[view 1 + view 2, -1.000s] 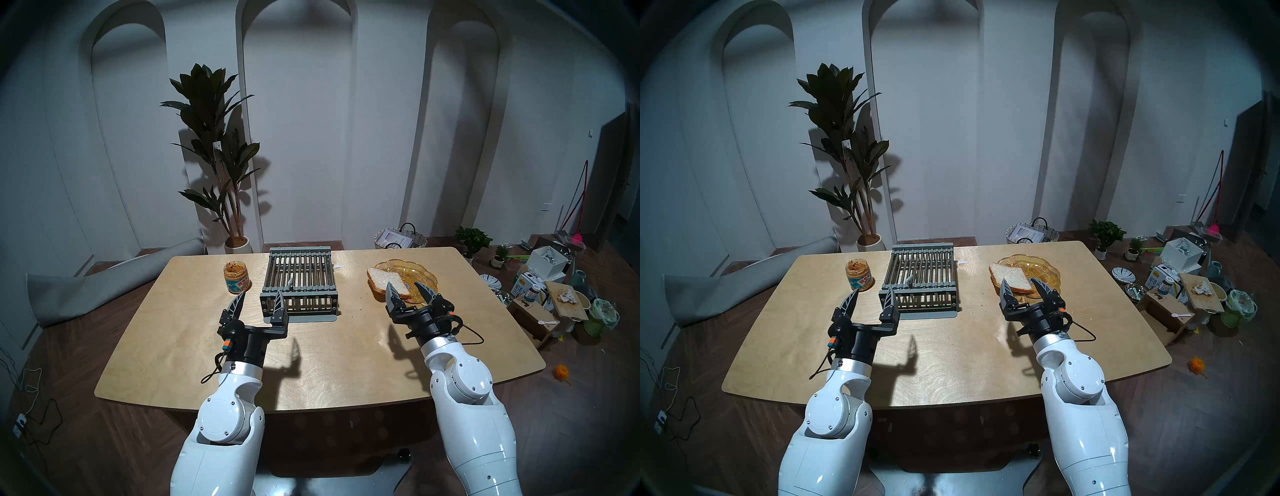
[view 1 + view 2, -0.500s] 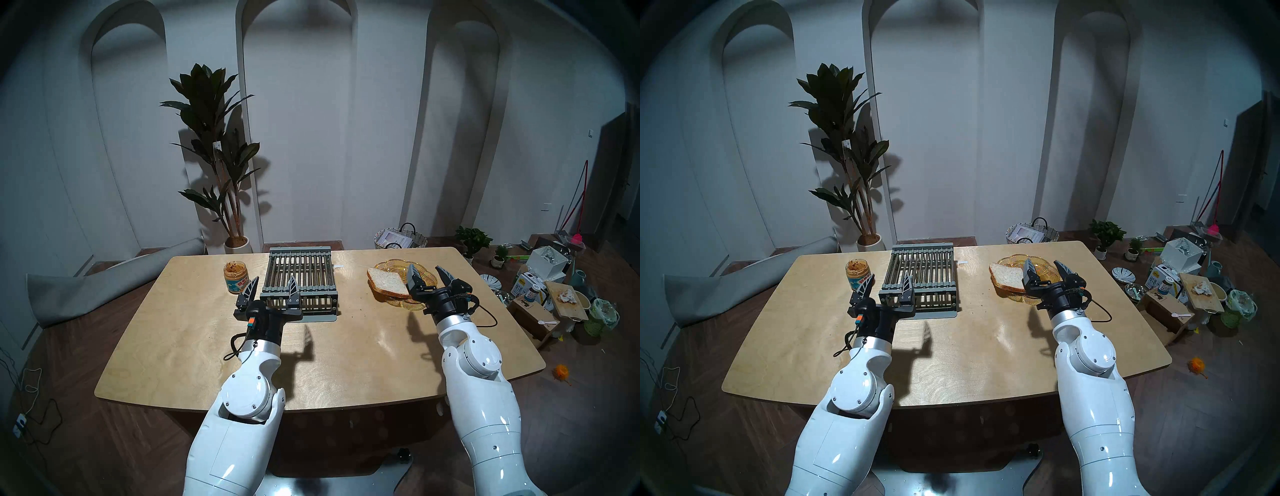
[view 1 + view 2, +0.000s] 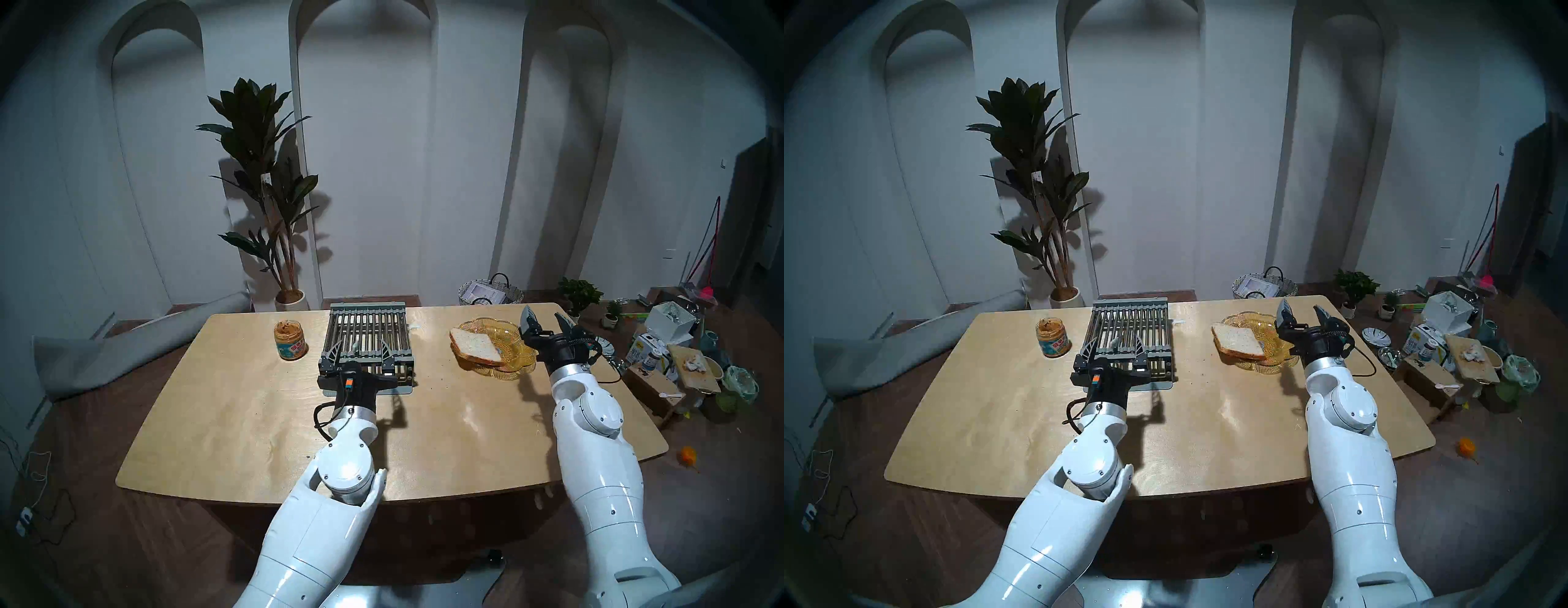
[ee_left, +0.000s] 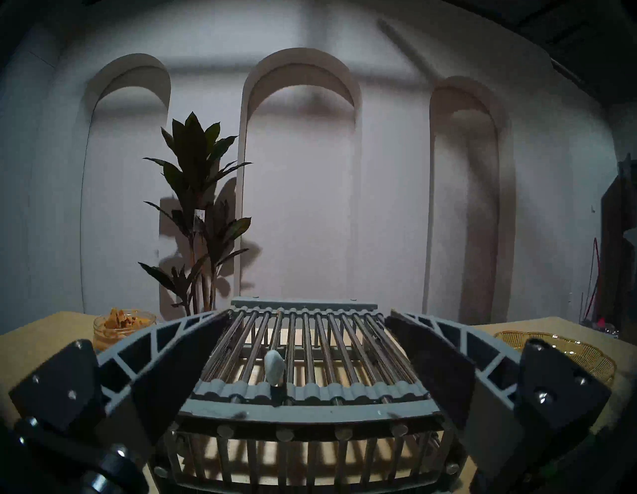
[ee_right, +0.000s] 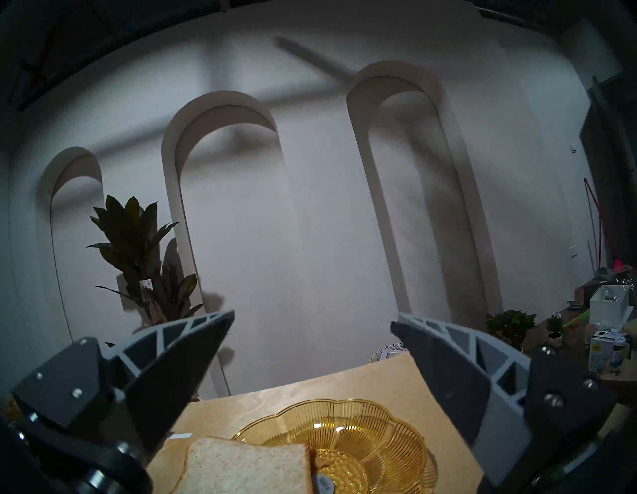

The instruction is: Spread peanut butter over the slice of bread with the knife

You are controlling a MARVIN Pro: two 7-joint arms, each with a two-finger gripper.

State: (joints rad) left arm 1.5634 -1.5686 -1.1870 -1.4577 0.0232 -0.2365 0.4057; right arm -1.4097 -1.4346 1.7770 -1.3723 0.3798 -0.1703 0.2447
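My left hand [image 3: 359,349] reaches, fingers spread, toward the knife [image 4: 274,367] handle poking from the grey rack [image 3: 367,335].
Right of the rack, my spread right hand [image 3: 547,319] hovers beside the bread slice [image 3: 474,344] overhanging its amber plate [image 3: 515,339]; the peanut butter [image 3: 289,328] jar waits left of the rack.

On the table [image 3: 237,407], the jar [image 3: 290,340] stands left of the rack [image 3: 367,339]; the plate [image 3: 515,339], bearing the bread [image 3: 473,346], right.

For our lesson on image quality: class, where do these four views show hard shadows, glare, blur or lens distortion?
Head views: arm shadows fall sharp on the table, with a glare patch right of centre. Left wrist view: the rack bars bow from fisheye. Right wrist view: the slice of bread is soft, close to the lens. All four: dark rims.
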